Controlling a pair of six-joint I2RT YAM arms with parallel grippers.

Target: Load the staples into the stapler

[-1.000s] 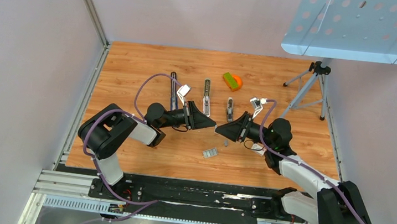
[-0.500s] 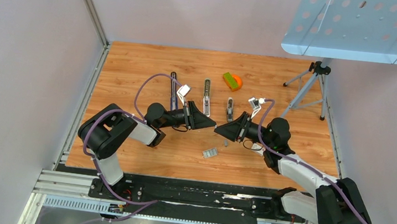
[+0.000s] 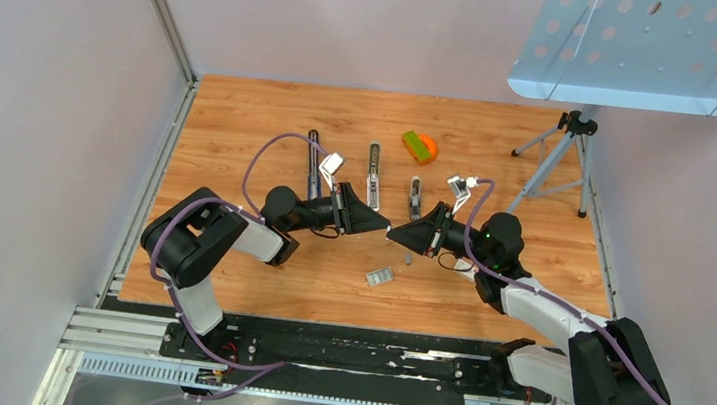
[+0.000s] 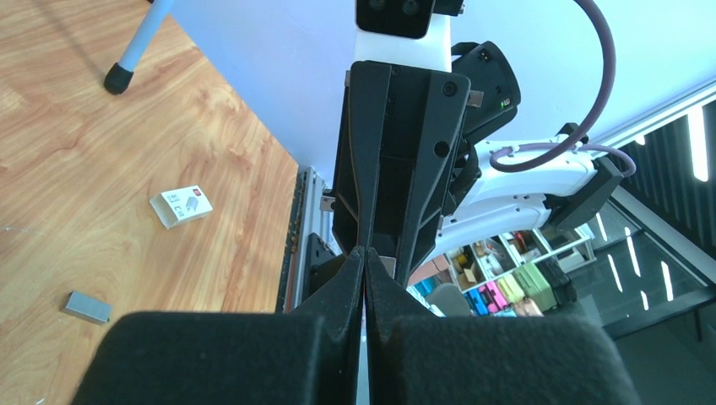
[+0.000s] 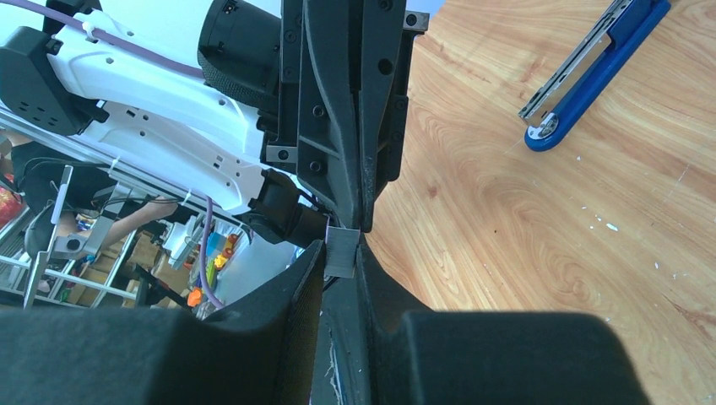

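My right gripper (image 3: 392, 233) (image 5: 341, 253) is shut on a small grey block of staples (image 5: 342, 251), held well above the table. My left gripper (image 3: 386, 228) (image 4: 365, 251) is shut with nothing visible between its fingers. The two grippers meet tip to tip at the table's middle. In the left wrist view the held staples (image 4: 385, 267) show just beyond my left fingertips. Three opened staplers lie behind the grippers: a black one (image 3: 313, 163), a silver-topped one (image 3: 372, 186) and a short dark one (image 3: 415, 197). A blue stapler (image 5: 591, 74) shows in the right wrist view.
A loose grey staple block (image 3: 408, 259) (image 4: 88, 307) and a small white box (image 3: 380, 276) (image 4: 181, 206) lie on the wood in front of the grippers. An orange-and-green object (image 3: 420, 147) sits at the back. A tripod (image 3: 561, 153) stands at the back right under a perforated shelf (image 3: 652, 47).
My right gripper has crept a little left toward my left gripper with the staples in it. The left arm has not moved.
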